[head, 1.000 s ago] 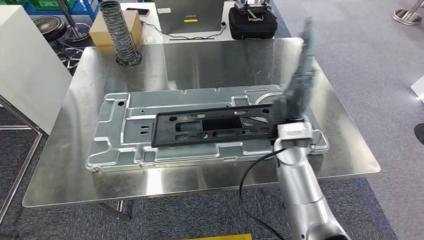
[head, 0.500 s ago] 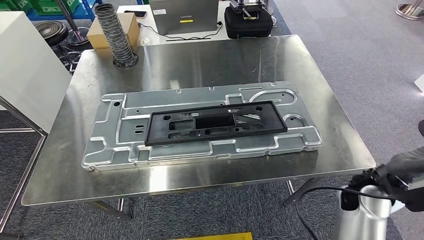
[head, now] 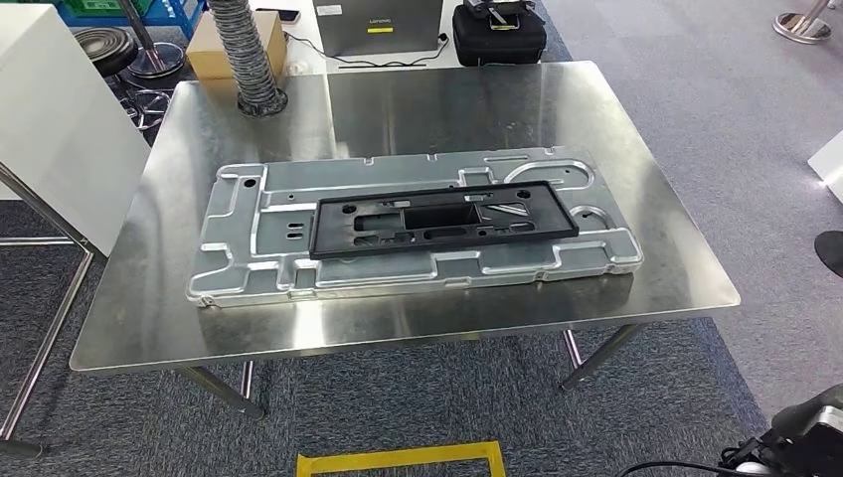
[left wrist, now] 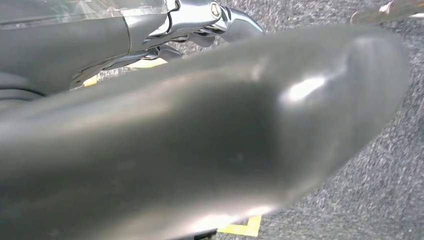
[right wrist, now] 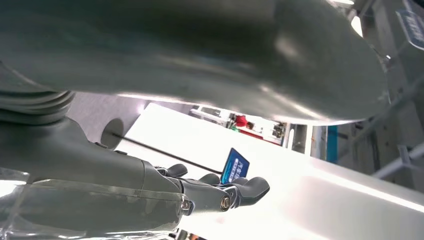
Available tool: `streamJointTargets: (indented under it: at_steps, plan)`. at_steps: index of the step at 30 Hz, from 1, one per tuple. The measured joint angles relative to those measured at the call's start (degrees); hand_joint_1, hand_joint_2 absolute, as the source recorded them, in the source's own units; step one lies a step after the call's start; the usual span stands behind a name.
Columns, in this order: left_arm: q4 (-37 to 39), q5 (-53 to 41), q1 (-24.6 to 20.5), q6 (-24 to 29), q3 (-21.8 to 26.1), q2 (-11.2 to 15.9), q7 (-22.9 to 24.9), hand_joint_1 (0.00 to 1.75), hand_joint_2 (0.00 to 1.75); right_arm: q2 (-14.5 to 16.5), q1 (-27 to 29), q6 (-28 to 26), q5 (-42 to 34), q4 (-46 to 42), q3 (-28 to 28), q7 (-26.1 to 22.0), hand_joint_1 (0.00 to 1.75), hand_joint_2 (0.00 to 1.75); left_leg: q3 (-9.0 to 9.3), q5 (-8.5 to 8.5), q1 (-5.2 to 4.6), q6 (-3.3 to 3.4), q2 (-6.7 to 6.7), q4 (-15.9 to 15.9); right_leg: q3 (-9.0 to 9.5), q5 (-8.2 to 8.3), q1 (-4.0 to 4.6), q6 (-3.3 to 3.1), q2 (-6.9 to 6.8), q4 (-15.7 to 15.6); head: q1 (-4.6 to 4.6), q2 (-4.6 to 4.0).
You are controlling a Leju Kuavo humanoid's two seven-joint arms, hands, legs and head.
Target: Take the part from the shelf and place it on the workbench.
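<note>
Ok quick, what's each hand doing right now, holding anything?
Left hand: holds nothing visible, fingers extended over the carpet; open.
Right hand: holds nothing, fingers apart; open. The black part lies on the metal plate.

Steel workbench bearing stamped metal panel, black part atop, ribbed hose at corner.

Bright even light, workbench glare, wrist views blurred

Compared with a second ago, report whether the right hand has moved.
Yes: the right hand left the black part and dropped below the workbench near edge.
</note>
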Motion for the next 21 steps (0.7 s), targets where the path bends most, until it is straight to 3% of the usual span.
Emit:
streamJointTargets:
  at_steps: [2, 3, 6, 7, 8, 10, 11, 12, 13, 15, 17, 18, 19, 21]
  plan:
    - [0.00, 0.00, -0.07, -0.04, 0.00, -0.10, 0.04, 0.00, 0.00, -0.38, 0.09, -0.09, 2.16, 1.22, -0.05, -0.01, 0.00, 0.00, -0.65, 0.67, -0.09, -0.57, -0.04, 0.35, 5.02, 0.67, 0.22, -0.55, 0.05, -7.38, -0.03, 0.00]
    - [0.00, 0.00, -0.11, -0.04, 0.00, -0.14, 0.10, 0.00, 0.00, -0.56, 0.11, -0.26, 3.82, 2.17, -0.21, -0.02, 0.00, 0.00, -0.75, 1.04, -0.09, -0.92, -0.06, 0.41, 6.20, 0.46, 0.42, -0.90, 0.08, -9.35, 0.04, 0.00]
    - [0.00, 0.00, -0.06, 0.05, 0.03, -0.24, 0.61, 0.00, 0.00, -0.73, 0.22, -0.56, 10.13, 6.70, -1.70, -0.01, 0.00, 0.00, -1.12, 1.65, 0.01, -1.99, -0.20, 0.37, 5.61, 1.45, 0.56, -2.11, -0.02, -10.19, 0.23, 0.00]
    - [0.00, 0.00, 0.02, 0.11, 0.06, -0.29, 0.85, 0.00, 0.00, -0.68, 0.25, -0.46, 12.17, 8.63, -2.52, -0.01, 0.00, 0.00, -1.60, 0.45, 0.05, -2.27, -0.26, 1.17, 5.03, 2.11, 0.44, -2.55, -0.12, -10.31, 0.16, 0.00]
    - [0.00, 0.00, 0.11, 0.18, 0.10, -0.36, 1.08, 0.00, 0.00, -0.62, 0.33, -0.34, 14.05, 10.71, -3.46, 0.00, 0.00, 0.00, -2.31, -1.89, 0.10, -2.52, -0.32, 3.09, 4.28, 2.83, 0.32, -2.93, -0.22, -10.47, 0.11, 0.00]
    - [0.00, 0.00, 0.19, 0.23, 0.19, -0.54, 1.41, 0.00, 0.00, -0.40, 0.67, -0.40, 16.83, 14.55, -5.23, 0.00, 0.00, 0.00, -3.90, -7.98, 0.27, -2.89, -0.33, 9.74, 2.61, 4.13, 0.41, -3.34, -0.33, -10.44, -0.02, -0.01]
    - [0.00, 0.00, 0.21, 0.23, 0.21, -0.60, 1.50, 0.00, 0.00, -0.25, 0.93, -0.69, 17.76, 16.36, -5.99, 0.00, 0.00, 0.00, -4.37, -9.95, 0.31, -3.01, -0.32, 13.27, 1.76, 4.75, 0.51, -3.39, -0.36, -10.40, -0.03, -0.01]
    - [0.00, 0.00, 0.24, 0.23, 0.23, -0.62, 1.60, 0.00, 0.00, -0.09, 1.08, -1.09, 18.67, 18.47, -6.77, 0.00, 0.00, 0.00, -4.22, -10.37, 0.31, -3.03, -0.33, 15.65, 0.92, 5.38, 0.62, -3.40, -0.38, -10.33, -0.02, -0.01]
    - [0.00, 0.00, 0.26, 0.23, 0.24, -0.63, 1.72, 0.00, 0.00, 0.03, 1.10, -1.52, 19.77, 21.15, -7.72, 0.00, 0.00, 0.00, -3.23, -9.47, 0.30, -2.93, -0.33, 16.26, 0.09, 5.99, 0.73, -3.38, -0.39, -10.25, -0.03, 0.00]
    - [0.00, 0.00, 0.22, 0.20, 0.24, -0.63, 1.92, 0.00, 0.00, 0.11, 0.88, -2.09, 22.11, 27.72, -10.19, 0.00, 0.00, 0.00, 1.56, -6.22, 0.13, -2.34, -0.36, 11.56, -1.38, 7.10, 0.96, -3.24, -0.39, -10.03, -0.03, 0.00]
    - [0.00, 0.00, 0.03, 0.14, 0.24, -0.61, 1.97, 0.00, 0.00, 0.09, 0.77, -2.12, 23.87, 34.09, -12.63, -0.01, 0.00, 0.00, 7.86, -5.86, -0.27, -1.58, -0.36, 2.63, -2.32, 8.00, 1.19, -2.90, -0.47, -9.75, 0.01, 0.00]
    - [0.00, 0.00, -0.05, 0.10, 0.24, -0.61, 1.95, 0.00, 0.00, -0.02, 0.56, -1.96, 24.64, 37.31, -13.65, -0.01, 0.00, 0.00, 9.82, -6.42, -0.47, -1.31, -0.35, -0.61, -2.54, 8.52, 1.20, -2.66, -0.52, -9.73, 0.02, 0.00]
    - [0.00, 0.00, -0.10, 0.05, 0.24, -0.60, 1.93, 0.00, 0.00, -0.25, 0.18, -1.79, 25.44, 40.84, -14.63, 0.00, 0.00, 0.00, 10.77, -6.88, -0.62, -1.08, -0.32, -2.51, -2.66, 9.06, 1.16, -2.36, -0.57, -9.82, 0.02, 0.00]
    - [0.00, 0.00, -0.12, 0.01, 0.24, -0.66, 1.89, 0.00, 0.00, -0.80, -0.67, -1.70, 27.43, 48.07, -16.42, 0.40, 0.00, 0.00, 10.37, -6.01, -0.58, -0.51, -0.14, -3.36, -2.85, 9.82, 0.98, -1.70, -0.50, -10.11, 0.01, -0.01]
